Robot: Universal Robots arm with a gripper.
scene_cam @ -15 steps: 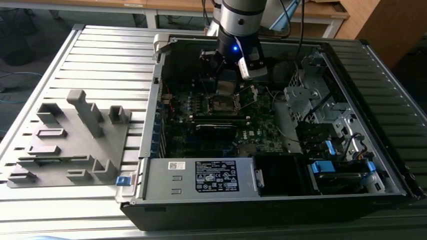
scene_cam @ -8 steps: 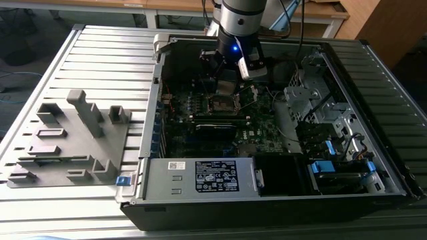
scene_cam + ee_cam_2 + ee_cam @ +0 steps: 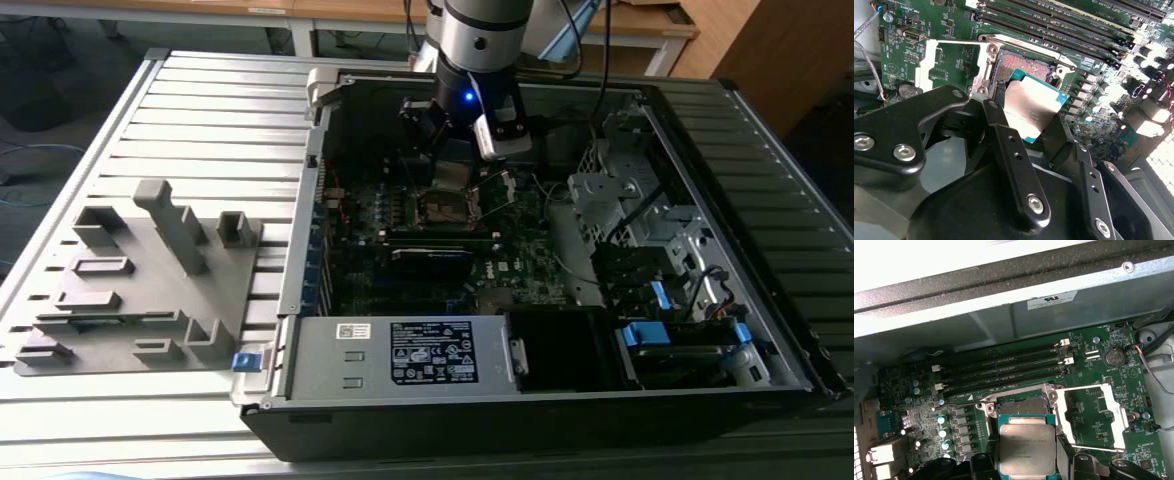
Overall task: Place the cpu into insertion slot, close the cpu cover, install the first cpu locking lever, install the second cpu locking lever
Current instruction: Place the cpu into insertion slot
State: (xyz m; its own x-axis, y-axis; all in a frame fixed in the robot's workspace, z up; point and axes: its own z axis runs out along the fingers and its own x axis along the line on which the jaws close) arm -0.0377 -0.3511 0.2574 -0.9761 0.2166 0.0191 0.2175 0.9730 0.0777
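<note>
**Chip held just short of the open socket**

Your hand (image 3: pixel 1026 125) is clamped on the cpu (image 3: pixel 1034 102), with a finger on each of two opposite edges, inside the open case (image 3: pixel 534 365). The cpu hangs close above the board (image 3: pixel 1094 355), partly over the slot (image 3: pixel 1019 407) and not yet seated. The cover (image 3: pixel 1089 415) is flipped open and lies on the board just beside the slot.

The main risk, as I judge it, is to the slot's contacts. If the cpu comes down offset, twisted or with one edge low, it could ride on the metal rim or bend contacts. A wrong quarter-turn would also keep it from dropping in. The grip is on thin edges only, so a nudge against the rim could shift the cpu between your fingers.

The cpu's metal top faces up toward both wrist cameras, underside toward the board. It is close to square, so it has no real long axis. In the first wrist view its edges run about parallel to the slot's rim. I cannot tell whether it is level with the board.
</note>
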